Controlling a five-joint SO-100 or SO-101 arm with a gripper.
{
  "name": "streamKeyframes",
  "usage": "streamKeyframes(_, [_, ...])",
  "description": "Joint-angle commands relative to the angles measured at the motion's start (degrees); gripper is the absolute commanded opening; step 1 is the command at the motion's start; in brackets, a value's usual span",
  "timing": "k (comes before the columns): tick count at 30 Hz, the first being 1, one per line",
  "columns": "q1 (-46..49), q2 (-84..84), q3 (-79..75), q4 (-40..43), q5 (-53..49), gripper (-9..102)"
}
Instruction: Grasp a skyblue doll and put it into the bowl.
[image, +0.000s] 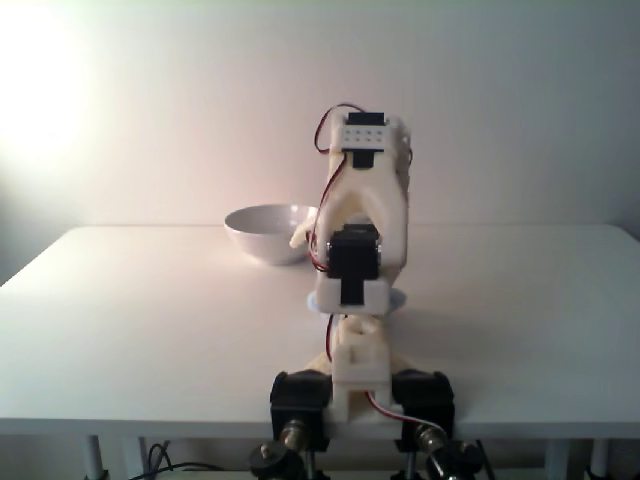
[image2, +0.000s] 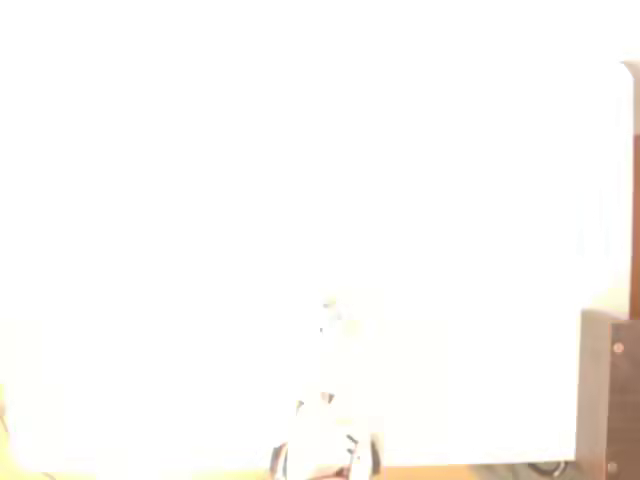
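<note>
White table (image: 150, 330) against a plain wall (image: 150, 100), bowl (image: 265, 232) just left of the arm (image: 365, 240). Arm hides most of the doll (image: 396, 299); can't tell the gripper's state

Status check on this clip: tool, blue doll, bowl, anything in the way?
Tool hidden behind the folded arm, state unknown. Blue doll just peeking out behind the arm, on the table. Bowl upright, left of the arm, looks empty. Other fixed view washed out.

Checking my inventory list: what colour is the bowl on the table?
White, glossy and unmarked; the bowl shows best in a fixed view.
</note>
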Motion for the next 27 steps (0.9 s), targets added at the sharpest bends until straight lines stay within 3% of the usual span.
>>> streamKeyframes(1, [2.46, 16.17, -1.58, 0.26, 0.18, 62])
streamKeyframes(10, [3.52, 14.85, -7.03, 0.62, 0.26, 63])
streamKeyframes(18, [6.59, -0.62, -16.70, 8.96, 3.60, 63])
streamKeyframes(27, [10.63, -13.62, -25.40, 9.58, 3.69, 63])
